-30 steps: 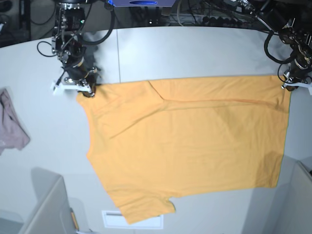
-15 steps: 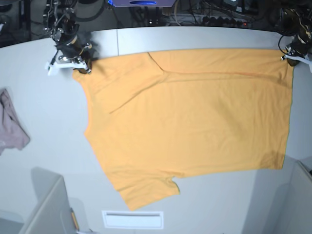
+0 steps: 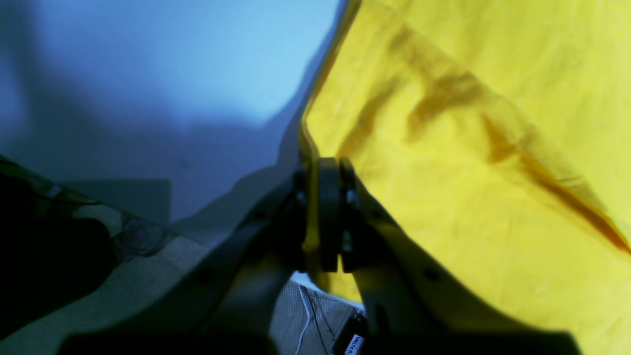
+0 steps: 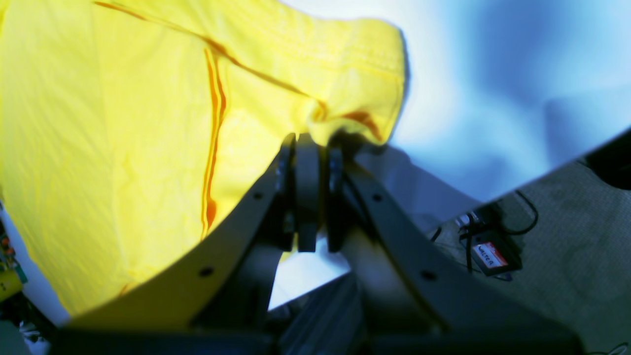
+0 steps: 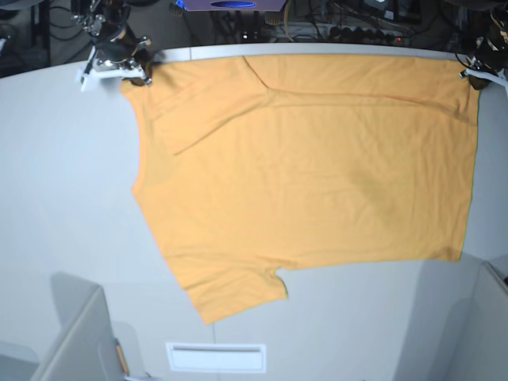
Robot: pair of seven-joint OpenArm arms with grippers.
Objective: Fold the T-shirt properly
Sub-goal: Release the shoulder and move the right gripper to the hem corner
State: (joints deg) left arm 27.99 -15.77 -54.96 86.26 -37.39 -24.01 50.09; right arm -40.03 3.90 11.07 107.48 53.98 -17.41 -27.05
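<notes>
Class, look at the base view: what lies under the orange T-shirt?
Under the T-shirt only the grey table shows, bare around its edges. Whatever lies beneath the cloth is covered. Its two far corners are pinched by the right gripper and left gripper.

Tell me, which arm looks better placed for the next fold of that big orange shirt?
Probably neither alone. The right gripper is shut on a sleeve corner of the light-orange cotton T-shirt; the left gripper is shut on the opposite corner. Both hold the far edge taut, so they would likely move together.
</notes>
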